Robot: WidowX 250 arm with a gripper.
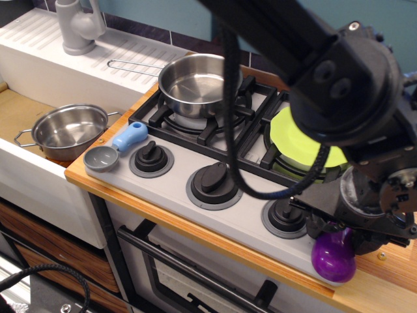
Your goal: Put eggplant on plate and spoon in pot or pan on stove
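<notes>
Gripper (342, 233) sits right on top of the eggplant (334, 258) at lower right, on the stove's (195, 215) front corner; fingers hidden, so I can't tell if they're pinching it. The plate (290, 140) lies just above, up-frame, close by

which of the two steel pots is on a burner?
The pan with the single long wire handle, sitting on the stove's back-left burner grate. The other, a smaller pot with two loop handles, sits off the stove, lower down to its left.
</notes>
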